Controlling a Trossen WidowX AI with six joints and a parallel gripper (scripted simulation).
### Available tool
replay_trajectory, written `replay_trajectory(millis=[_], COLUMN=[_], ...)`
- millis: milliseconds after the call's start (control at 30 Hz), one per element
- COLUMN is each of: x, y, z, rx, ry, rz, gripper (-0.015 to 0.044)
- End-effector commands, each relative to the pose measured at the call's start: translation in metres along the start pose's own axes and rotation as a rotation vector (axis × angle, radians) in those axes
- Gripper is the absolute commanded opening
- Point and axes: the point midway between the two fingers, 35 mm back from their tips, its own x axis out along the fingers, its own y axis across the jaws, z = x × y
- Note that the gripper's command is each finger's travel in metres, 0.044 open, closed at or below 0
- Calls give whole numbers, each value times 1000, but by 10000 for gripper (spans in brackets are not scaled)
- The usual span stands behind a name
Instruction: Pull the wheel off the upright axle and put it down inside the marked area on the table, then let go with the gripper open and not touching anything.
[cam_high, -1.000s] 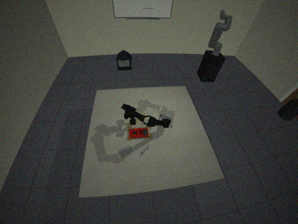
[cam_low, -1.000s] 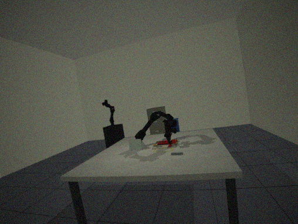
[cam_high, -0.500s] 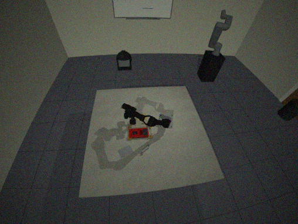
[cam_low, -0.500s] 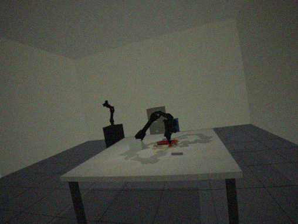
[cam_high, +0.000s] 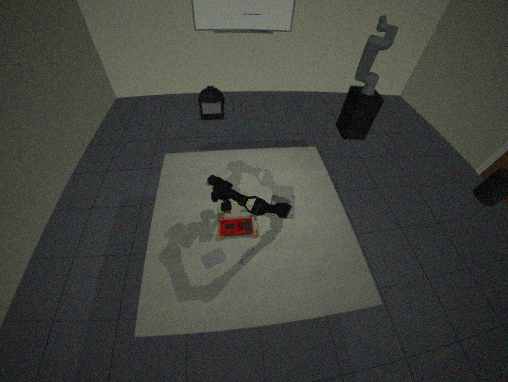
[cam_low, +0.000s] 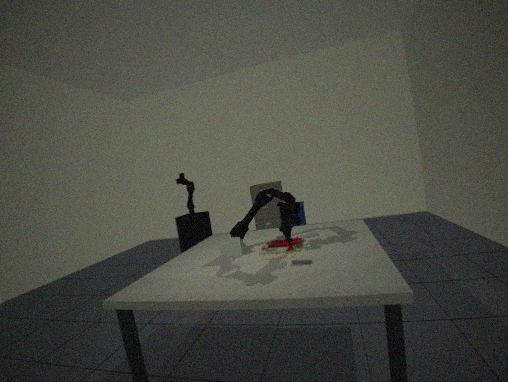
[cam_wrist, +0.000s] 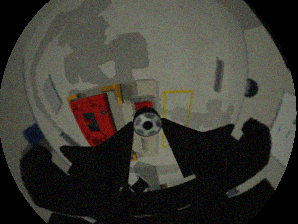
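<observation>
On my overhead feed, working from the left, I see long grey shadows of the arm lying across the white table (cam_high: 300, 280), and a small pale flat piece (cam_high: 214, 258) resting inside that shadow area. Next comes the red plate (cam_high: 237, 226) with dark patches on its face and a thin yellow edge; it lies flat on the table just below the arm. Above it sits the hand (cam_high: 226, 204), pointing down at the plate's upper left edge. The black arm (cam_high: 250, 200) stretches rightward from there to its base (cam_high: 283, 206) on a grey square.

From the side camera the hand (cam_low: 288, 237) hangs straight down over the red plate (cam_low: 284, 243), its tip right at the plate; I cannot tell whether it touches. A small grey flat piece (cam_low: 302, 262) lies nearer the camera, apart from the plate.

On the wrist feed, left to right: the red plate (cam_wrist: 92, 120), then the wheel (cam_wrist: 147, 124), a small round thing with a dark rim and pale centre, gripped between the two dark fingers that close in on it from either side. So the hand is clamped on the wheel, its fingers partway apart. The wheel is thus in my grip, low over the table and just beside the red plate. To its right is a yellow outlined square (cam_wrist: 178, 106) on the table, the wheel standing outside that outline. I cannot make out the axle in this dim light.
</observation>
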Motion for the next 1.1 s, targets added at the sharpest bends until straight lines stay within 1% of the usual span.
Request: replay_trajectory(millis=[0,600,1067], x=[-4,-10,-43], y=[0,0,2], z=[0,0,0], rx=[-7,-7,-7], ry=[-1,-3,-3], rz=[-7,-7,-8], gripper=[0,0,0])
